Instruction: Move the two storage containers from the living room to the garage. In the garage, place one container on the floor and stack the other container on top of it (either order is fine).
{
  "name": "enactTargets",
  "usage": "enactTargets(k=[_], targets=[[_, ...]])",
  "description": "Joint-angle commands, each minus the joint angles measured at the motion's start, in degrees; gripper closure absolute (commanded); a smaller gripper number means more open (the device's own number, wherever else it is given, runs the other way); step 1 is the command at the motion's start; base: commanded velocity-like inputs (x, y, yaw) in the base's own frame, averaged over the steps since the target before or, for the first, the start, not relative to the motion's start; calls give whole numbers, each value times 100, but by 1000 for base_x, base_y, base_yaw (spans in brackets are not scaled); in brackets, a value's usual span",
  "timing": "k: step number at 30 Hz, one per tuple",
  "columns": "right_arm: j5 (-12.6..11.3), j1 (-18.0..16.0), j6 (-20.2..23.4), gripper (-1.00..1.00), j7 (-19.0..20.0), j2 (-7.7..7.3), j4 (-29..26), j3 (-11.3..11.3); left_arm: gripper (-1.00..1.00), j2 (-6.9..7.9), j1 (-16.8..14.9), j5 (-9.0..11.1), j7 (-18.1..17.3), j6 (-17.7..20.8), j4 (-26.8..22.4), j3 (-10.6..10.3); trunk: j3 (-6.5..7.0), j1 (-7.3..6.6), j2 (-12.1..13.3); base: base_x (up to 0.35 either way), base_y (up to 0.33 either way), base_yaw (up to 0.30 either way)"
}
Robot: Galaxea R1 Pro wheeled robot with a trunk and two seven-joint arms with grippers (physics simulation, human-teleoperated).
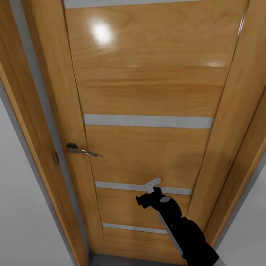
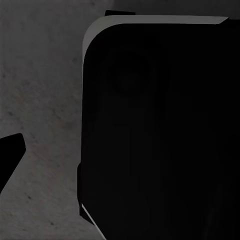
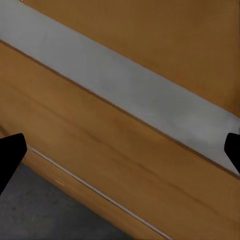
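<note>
The door (image 1: 147, 92) is glossy honey-orange wood with visible grain, crossed by 4 pale grey bands, its handle (image 1: 79, 149) dull metal to the left of the black right gripper (image 3: 120, 150), the walls (image 1: 22, 207) white, the floor (image 2: 40, 100) beneath mottled dark grey.

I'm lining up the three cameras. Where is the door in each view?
Head view: the door fills the middle, with its handle on the left side.
Right wrist view: the door takes up most of the picture, with a grey strip across it.
Left wrist view: grey floor beside a black robot part.
Shared landmark: the grey floor, which also lies at the door's foot in the head view and the right wrist view.
</note>
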Motion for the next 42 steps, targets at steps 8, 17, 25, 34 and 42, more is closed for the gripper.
enactTargets(k=[8, 17, 25, 34, 42], targets=[[146, -11, 70, -100, 5, 74, -291, 13, -100, 0, 3, 45, 6, -7, -8, -3, -3, 0, -3, 0, 0, 0], [519, -15, 323, -100, 4, 608, -377, 22, -100, -4, 3, 44, 6, -7, -11, -3, -3, 0, -3, 0, 0, 0], [956, -281, 417, -100, 68, 824, -390, 16, -100, -8, 3, 45, 6, -7, -15, -3, -3, 0, -3, 0, 0, 0], [965, -601, 423, -100, 76, 824, -327, 6, -100, -8, 3, 45, 6, -7, -17, -3, -3, 0, -3, 0, 0, 0], [948, -1256, 358, -100, 57, 824, 387, -33, -100, -8, 3, 45, 6, -7, -17, 0, -3, 0, -3, 0, 0, 0]])
